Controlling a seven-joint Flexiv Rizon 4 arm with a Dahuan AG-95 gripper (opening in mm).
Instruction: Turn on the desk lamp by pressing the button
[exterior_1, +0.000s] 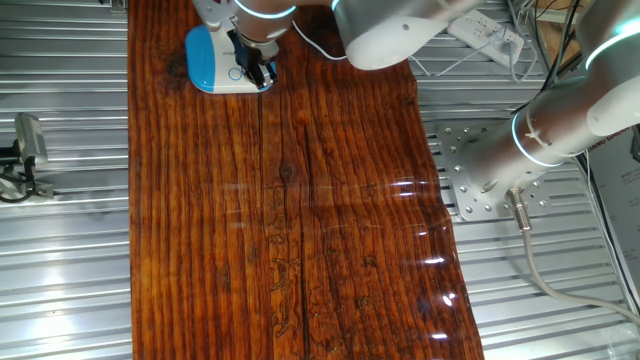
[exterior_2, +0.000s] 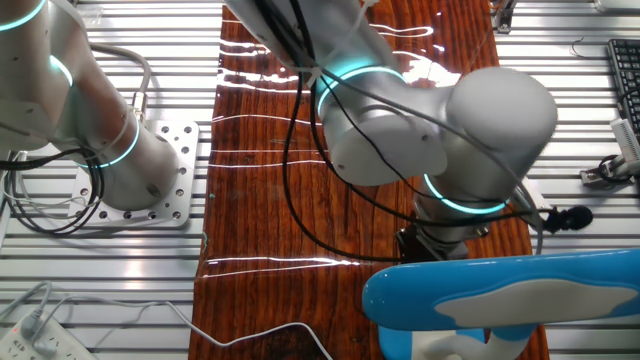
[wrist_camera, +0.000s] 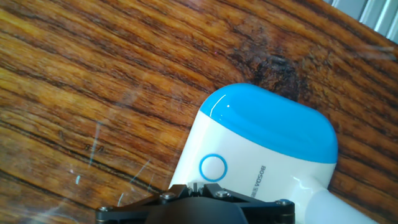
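Button (wrist_camera: 213, 167): ringed circle, glossy lamp base (wrist_camera: 261, 143).

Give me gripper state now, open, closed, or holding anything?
Gripper: closed; fingertips together. It holds nothing visible, poised above the desk lamp base near the button.

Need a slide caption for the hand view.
Claw poised just short of the button on the lamp base, wooden table beneath.
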